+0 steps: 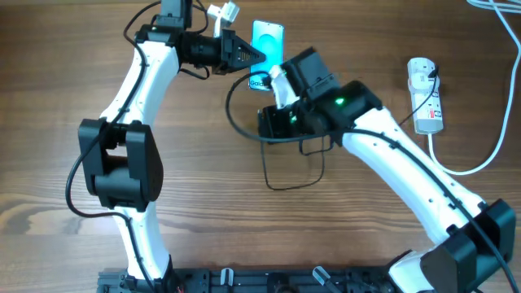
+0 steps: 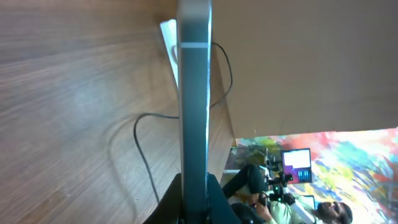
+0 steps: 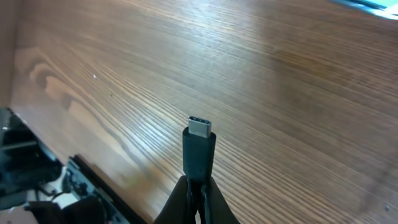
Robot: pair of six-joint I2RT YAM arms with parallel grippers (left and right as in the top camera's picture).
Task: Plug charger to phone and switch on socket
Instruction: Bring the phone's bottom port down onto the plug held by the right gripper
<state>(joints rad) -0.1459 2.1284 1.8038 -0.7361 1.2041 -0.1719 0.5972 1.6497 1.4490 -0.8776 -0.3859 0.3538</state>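
The phone [image 1: 268, 41], with its cyan screen, is held off the table at the back centre by my left gripper [image 1: 247, 55], which is shut on its edge. In the left wrist view the phone [image 2: 194, 93] shows edge-on between the fingers [image 2: 194, 200]. My right gripper [image 1: 265, 124] is just in front of the phone's "Galaxy" end and is shut on the charger connector [image 3: 199, 148], whose metal tip points away from the fingers over bare wood. The black charger cable [image 1: 269, 175] loops on the table below. The white socket [image 1: 426, 96] lies at the far right, with neither gripper near it.
The socket's thick white cord [image 1: 488, 159] curves along the right edge of the table. A black base rail [image 1: 269, 281] runs along the front edge. The charger cable also trails across the wood in the left wrist view [image 2: 146, 158].
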